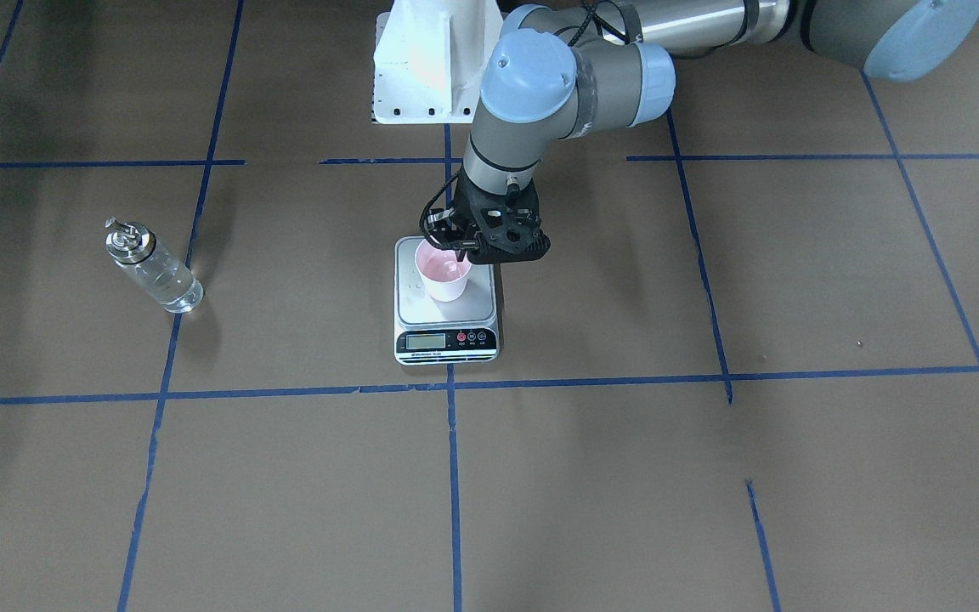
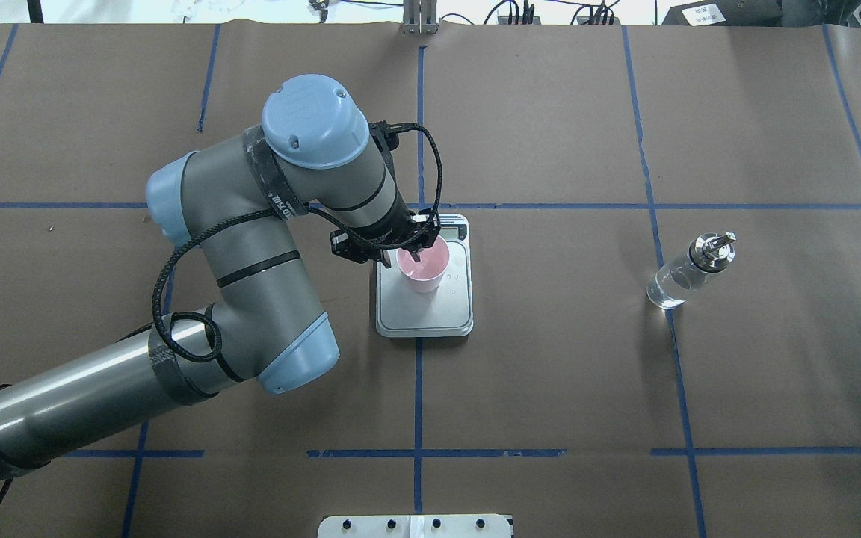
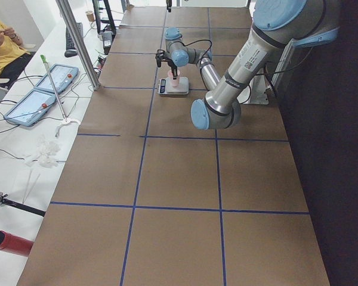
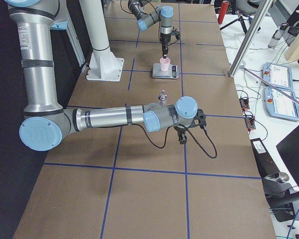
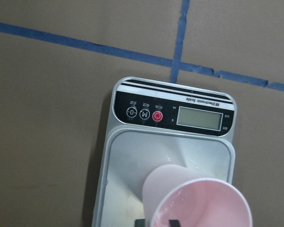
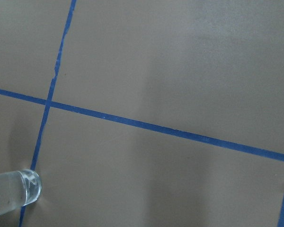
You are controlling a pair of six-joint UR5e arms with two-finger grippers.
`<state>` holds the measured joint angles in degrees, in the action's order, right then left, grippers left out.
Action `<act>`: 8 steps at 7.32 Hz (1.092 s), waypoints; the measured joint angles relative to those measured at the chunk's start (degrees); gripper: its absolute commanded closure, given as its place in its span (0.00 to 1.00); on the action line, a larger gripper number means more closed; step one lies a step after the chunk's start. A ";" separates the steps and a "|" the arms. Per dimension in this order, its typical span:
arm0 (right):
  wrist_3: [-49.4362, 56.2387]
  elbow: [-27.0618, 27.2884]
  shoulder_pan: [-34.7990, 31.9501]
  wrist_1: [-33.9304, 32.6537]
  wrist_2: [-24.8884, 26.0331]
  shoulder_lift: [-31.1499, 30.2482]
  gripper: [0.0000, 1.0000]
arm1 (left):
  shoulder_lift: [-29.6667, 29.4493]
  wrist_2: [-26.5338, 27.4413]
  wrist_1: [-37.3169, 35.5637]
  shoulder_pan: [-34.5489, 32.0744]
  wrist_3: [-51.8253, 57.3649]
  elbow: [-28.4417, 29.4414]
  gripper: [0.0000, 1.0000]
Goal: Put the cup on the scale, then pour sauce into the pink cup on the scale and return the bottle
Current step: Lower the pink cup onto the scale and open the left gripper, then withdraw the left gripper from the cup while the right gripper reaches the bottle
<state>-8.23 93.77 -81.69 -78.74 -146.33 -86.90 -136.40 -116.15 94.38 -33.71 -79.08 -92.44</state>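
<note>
Sitting nearest: the scale (image 2: 424, 317), a flat silver-grey square with rounded corners on the brown table (image 2: 550, 373). In the overhead view its black strip with display and round buttons lies along its 12 o'clock edge.
Cup: the cup (image 2: 424, 270) is small, pale pink, tapered and narrower than the platform. It stands upright on the platform's far half, just short of the strip.
Cup contents: only its pink inside shows.
Bottle: the bottle (image 2: 688, 273) is clear glass with a shiny silver spout cap. It stands upright on a blue tape line (image 2: 676, 359) at 3 o'clock from the scale, well apart.
Sauce: the sauce (image 2: 668, 288) is clear and colourless through the glass; its level is hard to tell.
Left gripper: the left gripper (image 2: 402, 259) points down at the cup's 9 o'clock rim. One finger (image 2: 417, 255) is inside and the other outside, narrowly parted. They do not pinch the wall.
Right gripper: the right gripper (image 4: 182, 140) hangs over bare table at about 2 o'clock beyond the bottle, touching nothing. How far it is parted cannot be told.
</note>
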 measured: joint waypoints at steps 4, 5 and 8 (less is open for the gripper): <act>-15.11 3.64 3.06 12.48 1.18 -3.54 0.00 | 4.96 -0.22 -0.24 -2.72 0.08 -11.25 0.40; -24.01 6.27 5.92 19.98 3.73 -5.83 0.00 | 6.52 -0.18 -0.27 -3.60 0.10 -14.07 0.40; -47.29 22.72 20.76 29.06 17.39 -14.68 0.01 | 7.43 -0.11 -0.24 -4.34 -0.15 -16.02 0.40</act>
<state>-55.52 116.49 -60.92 -49.68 -128.94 -101.58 -128.97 -116.26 94.14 -38.05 -79.22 -108.46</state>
